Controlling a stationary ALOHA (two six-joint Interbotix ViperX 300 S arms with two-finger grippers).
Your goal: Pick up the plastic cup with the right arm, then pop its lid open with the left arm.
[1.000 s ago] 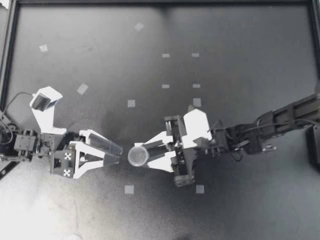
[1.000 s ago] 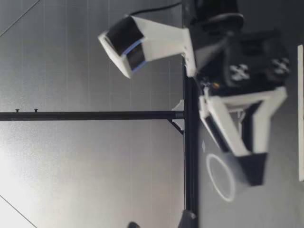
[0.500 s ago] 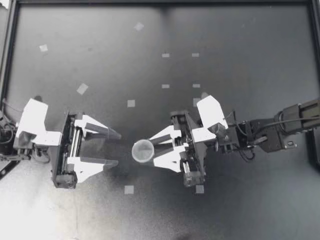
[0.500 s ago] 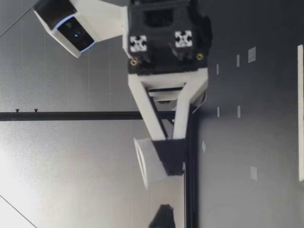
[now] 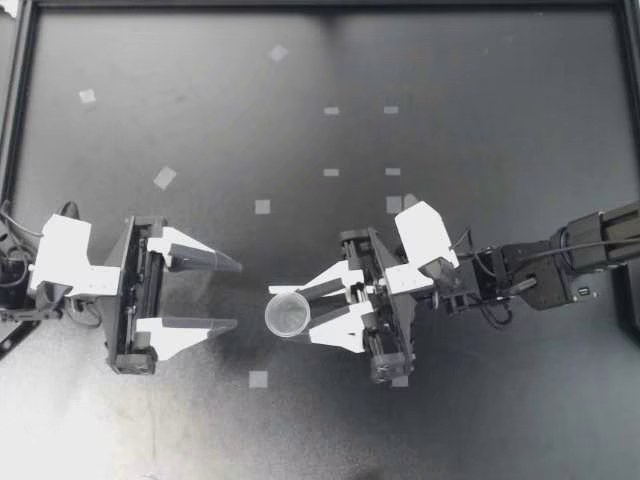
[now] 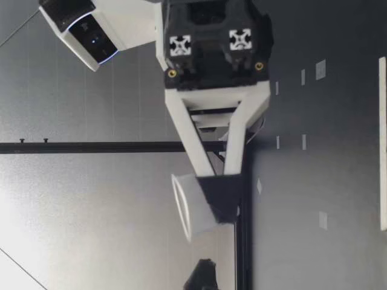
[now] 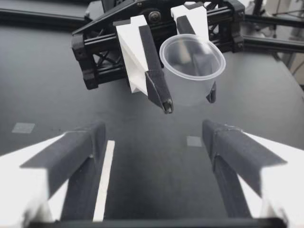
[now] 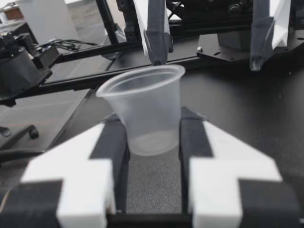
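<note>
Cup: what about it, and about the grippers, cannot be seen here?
Top view: the cup in the right gripper shows only rim and inside, not its height.
Low view: a finger covers part of the cup's wall; a dark tip beside the cup is cut off by the edge.
Right wrist view: fingers hide the cup's lower sides.

A robotics lab — a matte black counter (image 5: 480, 60) dotted with tape squares (image 5: 262, 207), metal framing (image 5: 320, 4) — loose cables (image 8: 64, 45) behind.
</note>
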